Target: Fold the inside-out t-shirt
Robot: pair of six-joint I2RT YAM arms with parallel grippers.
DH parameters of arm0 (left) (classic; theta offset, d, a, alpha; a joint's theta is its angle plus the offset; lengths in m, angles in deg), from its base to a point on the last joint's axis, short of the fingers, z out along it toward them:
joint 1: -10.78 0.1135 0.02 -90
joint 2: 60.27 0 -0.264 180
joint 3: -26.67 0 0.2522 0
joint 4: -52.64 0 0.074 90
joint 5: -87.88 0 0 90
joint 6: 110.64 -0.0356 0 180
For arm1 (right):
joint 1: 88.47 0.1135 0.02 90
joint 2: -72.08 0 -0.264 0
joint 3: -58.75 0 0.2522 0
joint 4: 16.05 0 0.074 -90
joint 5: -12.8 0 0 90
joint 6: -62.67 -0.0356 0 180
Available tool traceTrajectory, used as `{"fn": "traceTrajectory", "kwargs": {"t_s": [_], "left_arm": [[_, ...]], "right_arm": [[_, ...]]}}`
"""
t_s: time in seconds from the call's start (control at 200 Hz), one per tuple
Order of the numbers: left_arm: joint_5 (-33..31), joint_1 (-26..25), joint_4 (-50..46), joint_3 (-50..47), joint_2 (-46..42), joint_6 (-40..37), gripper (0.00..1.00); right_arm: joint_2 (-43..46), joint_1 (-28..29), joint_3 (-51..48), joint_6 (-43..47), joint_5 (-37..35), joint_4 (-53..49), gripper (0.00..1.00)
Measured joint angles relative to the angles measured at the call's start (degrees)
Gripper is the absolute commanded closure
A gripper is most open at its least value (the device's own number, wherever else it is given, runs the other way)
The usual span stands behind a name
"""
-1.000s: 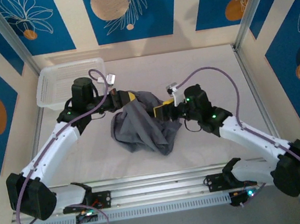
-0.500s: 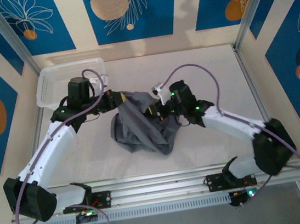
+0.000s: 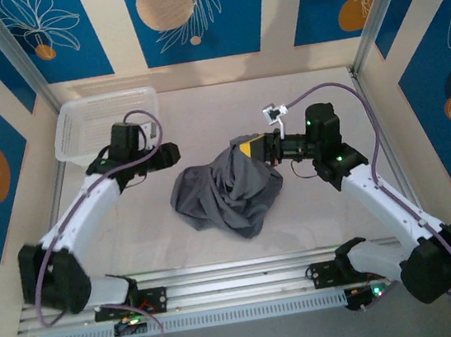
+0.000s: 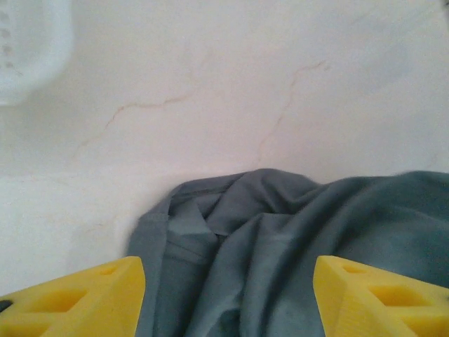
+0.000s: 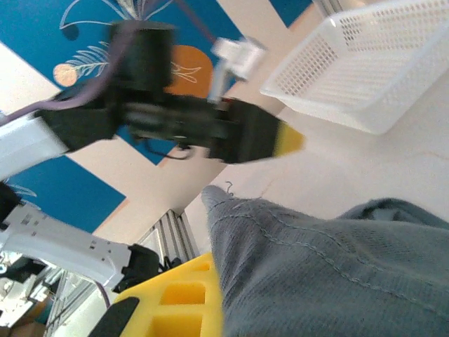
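- Two claws have swapped roles within a second: the left claw (image 3: 172, 154) has let go of the grey t-shirt (image 3: 225, 193) and drawn back left, its fingers spread just beside the cloth.
- The right claw (image 3: 244, 146) pinches the t-shirt's far right edge, its arm bent and reaching in from the right.
- The t-shirt lies heaped mid-table (image 3: 316, 98), well apart from the white basket (image 3: 102, 118).
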State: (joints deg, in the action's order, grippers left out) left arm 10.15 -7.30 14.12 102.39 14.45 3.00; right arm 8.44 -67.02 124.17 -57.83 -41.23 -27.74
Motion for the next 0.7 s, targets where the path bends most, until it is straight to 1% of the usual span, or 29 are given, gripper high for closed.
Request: {"fn": "traceTrajectory", "kwargs": {"t_s": [0.07, 0.14, 0.25, 0.32, 0.4, 0.535, 0.575, 0.7], "left_arm": [[0.2, -2.3, 1.1, -2.3, -6.9, 1.1, 0.39], [1.1, -7.9, 2.6, -3.2, -10.5, 2.0, 0.40], [2.8, -16.3, 5.9, -3.2, -9.4, 1.5, 0.38], [3.2, -19.3, 7.9, -3.0, -5.6, -0.4, 0.36], [3.1, -20.5, 9.9, -2.5, -1.0, -2.9, 0.34], [0.9, -20.5, 14.7, -1.2, 5.0, -6.7, 0.34], [0.5, -20.5, 16.4, -0.9, 6.3, -7.4, 0.36], [-2.0, -20.5, 19.9, -0.2, 7.2, -8.3, 0.47]], "right_arm": [[-1.6, -0.2, 0.0, -0.7, -0.2, -0.2, 1.00], [-3.0, -0.2, 0.1, -1.5, -0.1, -0.2, 1.00], [-3.7, -0.1, 0.2, -2.1, 0.1, -0.2, 1.00], [-3.7, 0.1, 0.5, -2.1, 0.3, -0.3, 1.00], [-3.7, 0.7, 1.2, -2.1, 0.5, -0.5, 1.00], [-3.7, 2.1, 2.0, -2.1, 0.5, -1.4, 1.00], [-3.7, 2.5, 2.0, -2.1, 0.5, -1.6, 1.00], [-3.7, 3.0, 2.0, -2.1, 0.5, -2.4, 1.00]]}}
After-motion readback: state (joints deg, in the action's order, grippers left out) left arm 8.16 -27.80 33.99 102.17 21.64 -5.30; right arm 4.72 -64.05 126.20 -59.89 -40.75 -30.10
